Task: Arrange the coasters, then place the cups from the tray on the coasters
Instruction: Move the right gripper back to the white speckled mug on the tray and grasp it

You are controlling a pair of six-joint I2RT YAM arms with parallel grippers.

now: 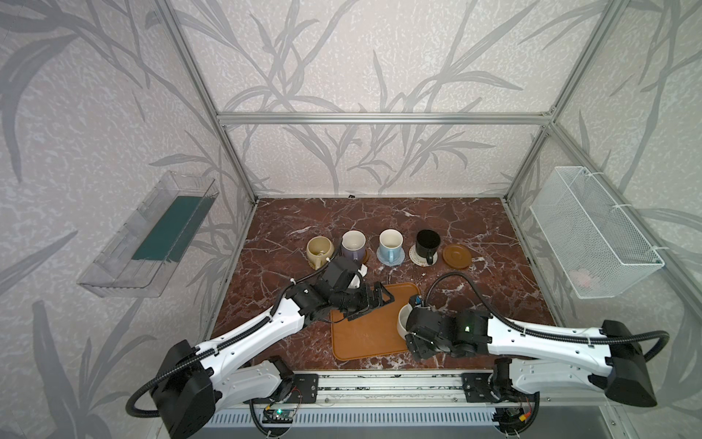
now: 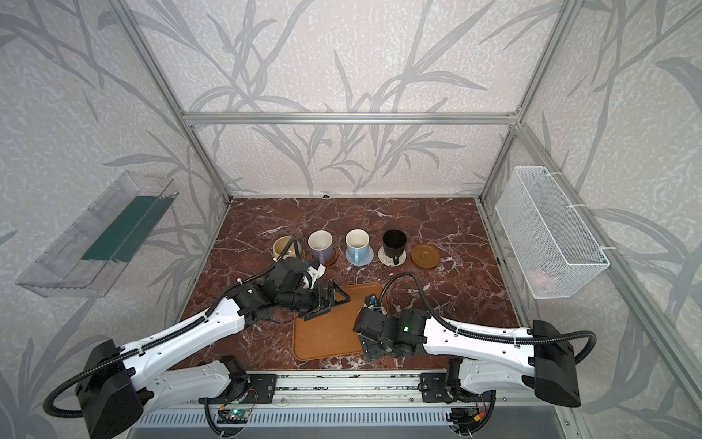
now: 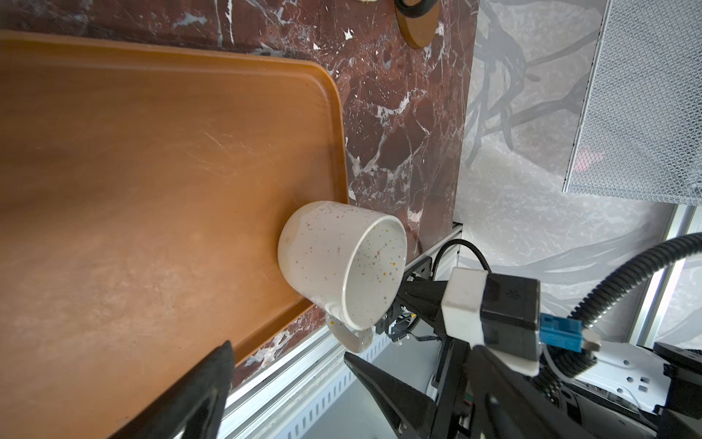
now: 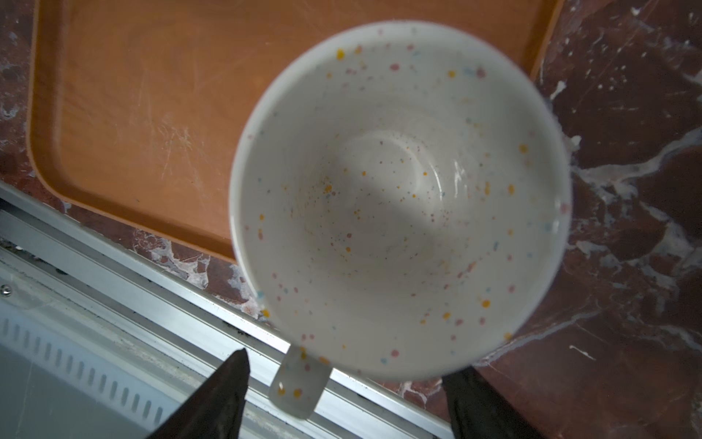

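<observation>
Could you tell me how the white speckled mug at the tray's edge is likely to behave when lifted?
The white speckled mug looks glazed, so probably rigid but slippery and chip-prone. It stands at the edge of the tray, so a nudge might tip it.

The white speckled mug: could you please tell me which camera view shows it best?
The left wrist view: the whole mug, handle included. The right wrist view shows its speckled inside; a top view only a sliver.

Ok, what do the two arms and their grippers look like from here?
The left arm and right arm have white shell links with black joints and black ribbed cable conduits. The left gripper and right gripper have black wedge-shaped fingers. A green light glows on the right arm.
</observation>
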